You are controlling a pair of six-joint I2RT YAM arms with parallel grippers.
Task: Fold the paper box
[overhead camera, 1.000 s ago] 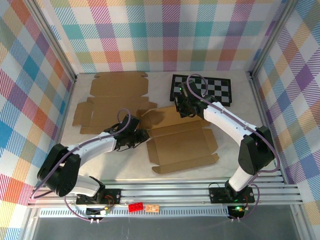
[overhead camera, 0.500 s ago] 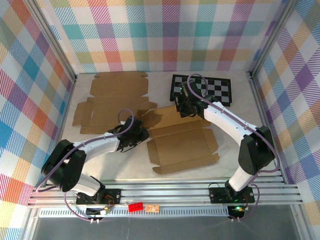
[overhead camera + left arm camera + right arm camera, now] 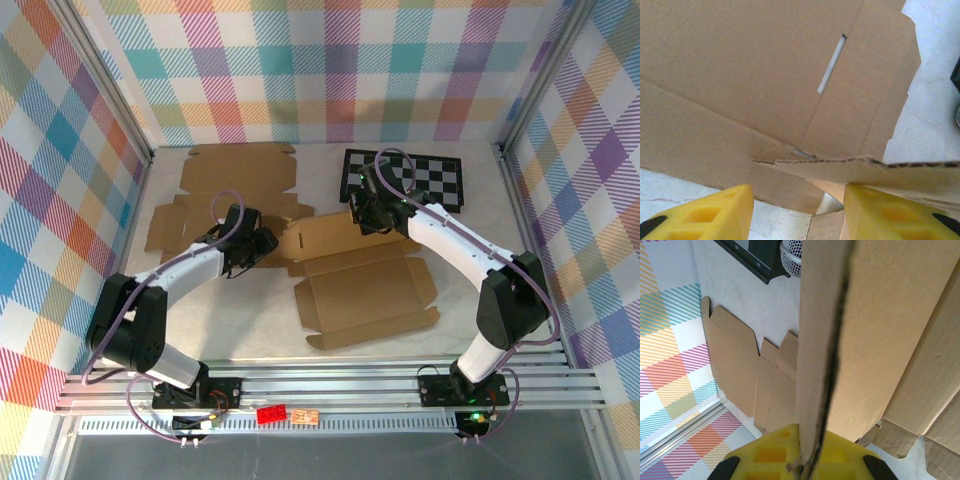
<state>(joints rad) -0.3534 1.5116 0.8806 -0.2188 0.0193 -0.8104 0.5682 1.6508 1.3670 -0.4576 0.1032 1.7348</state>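
Observation:
The paper box (image 3: 365, 290) lies unfolded mid-table, a brown cardboard blank with its side flaps slightly raised. My right gripper (image 3: 367, 217) is at its back edge, shut on the rear flap (image 3: 822, 340), which stands edge-on between the yellow fingers (image 3: 770, 455). My left gripper (image 3: 262, 243) sits just off the box's back-left corner. In the left wrist view its yellow fingers (image 3: 700, 212) stand apart, and a raised flap edge (image 3: 840, 165) crosses just above them. The slotted panel (image 3: 755, 70) lies beyond.
A second flat cardboard blank (image 3: 225, 200) lies at the back left, close behind my left arm. A black-and-white checkerboard (image 3: 410, 178) sits at the back right, behind my right gripper. Checked walls and aluminium rails enclose the table.
My left gripper has drawn away from the box's left edge, moving back and left, with its jaws widening. The right gripper has stayed shut on the rear flap.

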